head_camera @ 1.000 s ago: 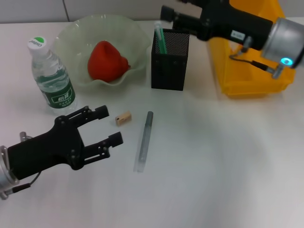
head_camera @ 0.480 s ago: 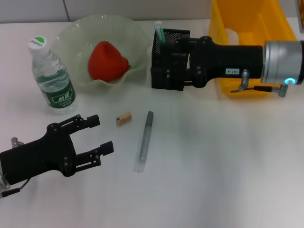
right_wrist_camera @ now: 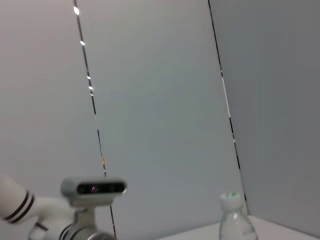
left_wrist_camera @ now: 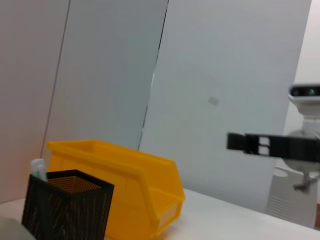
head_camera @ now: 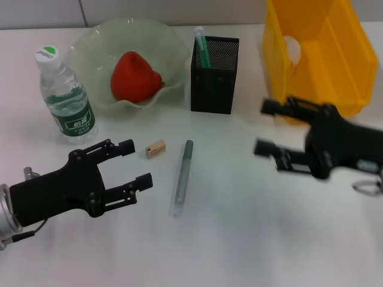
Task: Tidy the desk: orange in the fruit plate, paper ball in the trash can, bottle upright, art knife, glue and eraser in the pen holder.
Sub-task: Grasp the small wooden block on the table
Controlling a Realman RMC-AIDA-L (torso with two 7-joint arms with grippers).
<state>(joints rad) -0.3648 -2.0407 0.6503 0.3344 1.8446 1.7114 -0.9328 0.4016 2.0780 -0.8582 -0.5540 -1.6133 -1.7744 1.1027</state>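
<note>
The orange (head_camera: 134, 76) lies in the pale green fruit plate (head_camera: 90, 45) at the back left. Left of the plate the bottle (head_camera: 64, 95) stands upright. The black mesh pen holder (head_camera: 214, 78) holds a green-tipped stick (head_camera: 200, 45). Inside the yellow trash can (head_camera: 335, 66) a white lump (head_camera: 291, 48) looks like the paper ball. The tan eraser (head_camera: 155, 148) and a slim grey stick (head_camera: 181, 177), art knife or glue, lie on the table. My left gripper (head_camera: 140, 161) is open and empty, just left of the eraser. My right gripper (head_camera: 262, 127) hangs open in front of the trash can.
The left wrist view shows the pen holder (left_wrist_camera: 65, 205) and the trash can (left_wrist_camera: 125, 185) side by side, with the right arm's gripper (left_wrist_camera: 260, 143) farther off. The bottle's cap (right_wrist_camera: 231, 197) shows in the right wrist view. White tabletop lies between the two grippers.
My right arm has pulled away from the pen holder toward the front right and now hangs before the trash can. My left gripper has shifted slightly, staying open near the eraser.
</note>
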